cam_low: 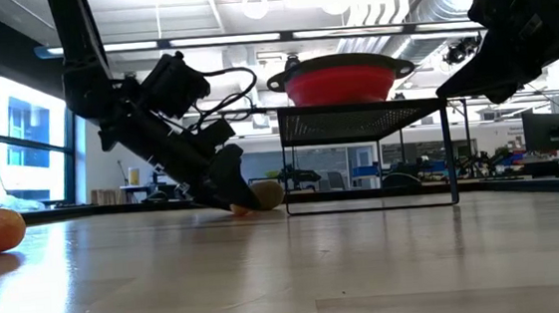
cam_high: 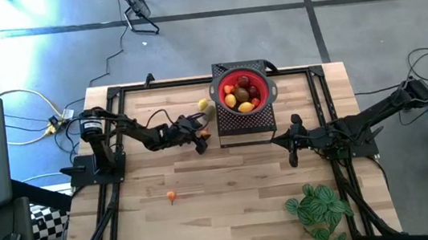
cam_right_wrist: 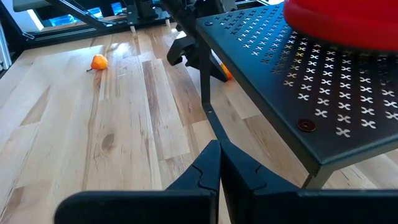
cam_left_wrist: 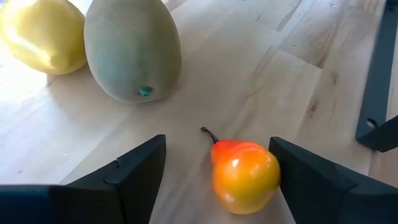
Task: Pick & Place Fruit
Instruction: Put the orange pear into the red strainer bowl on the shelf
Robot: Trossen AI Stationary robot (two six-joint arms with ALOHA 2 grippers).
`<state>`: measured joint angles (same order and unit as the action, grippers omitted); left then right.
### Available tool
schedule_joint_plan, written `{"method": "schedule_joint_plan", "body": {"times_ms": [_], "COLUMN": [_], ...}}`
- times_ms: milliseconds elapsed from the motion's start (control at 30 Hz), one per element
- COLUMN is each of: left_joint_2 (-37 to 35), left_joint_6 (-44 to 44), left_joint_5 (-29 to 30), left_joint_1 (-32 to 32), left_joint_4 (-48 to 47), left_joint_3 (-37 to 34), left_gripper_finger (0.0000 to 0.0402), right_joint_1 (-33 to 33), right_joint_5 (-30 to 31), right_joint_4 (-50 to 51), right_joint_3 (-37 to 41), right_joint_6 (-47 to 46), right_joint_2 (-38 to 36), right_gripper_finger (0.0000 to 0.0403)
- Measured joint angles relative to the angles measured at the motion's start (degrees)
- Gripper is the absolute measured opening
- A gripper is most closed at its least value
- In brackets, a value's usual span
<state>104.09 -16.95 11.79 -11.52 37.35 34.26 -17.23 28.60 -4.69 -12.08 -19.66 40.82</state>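
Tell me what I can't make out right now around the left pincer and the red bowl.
- High view: the left pincer partly covers the orange fruit between its fingers; only the left wrist view shows it clearly, with no contact visible.
- Low view: the red bowl shows from the side only, so its contents are hidden by its wall.
- Right wrist view: the bowl is cut off by the picture's edge.
- High view: fruits in the bowl overlap; the count is unclear.

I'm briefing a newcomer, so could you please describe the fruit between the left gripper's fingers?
Find the red bowl on its black stand; the left gripper sits just left of it. The orange pear-shaped fruit has a dark stem, unlike the yellow fruit and larger greenish fruit beyond.
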Motion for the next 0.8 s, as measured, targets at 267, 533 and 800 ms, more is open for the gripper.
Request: {"method": "schedule_joint_plan", "body": {"times_ms": [267,533,800], "left_joint_2": [0.0,0.1,0.1], "left_joint_6": [-0.1,-0.1,-0.1], "left_joint_5": [-0.1,-0.4,-0.4], "left_joint_1": [0.0,0.0,0.0], "left_joint_4": [0.0,0.0,-0.3], "left_joint_3": [0.0,0.0,0.0], "left_gripper_finger": [0.0239,0.0207,0.0175], "right_joint_1": [0.0,0.0,0.0], "right_joint_5": [0.0,0.0,0.0], "right_joint_4": [0.0,0.0,0.0], "right_joint_3": [0.0,0.0,0.0], "right_joint_6": [0.0,0.0,0.0], "right_joint_2": [0.0,0.0,0.0], "right_gripper_finger": [0.0002,0.0002,0.0002]}}
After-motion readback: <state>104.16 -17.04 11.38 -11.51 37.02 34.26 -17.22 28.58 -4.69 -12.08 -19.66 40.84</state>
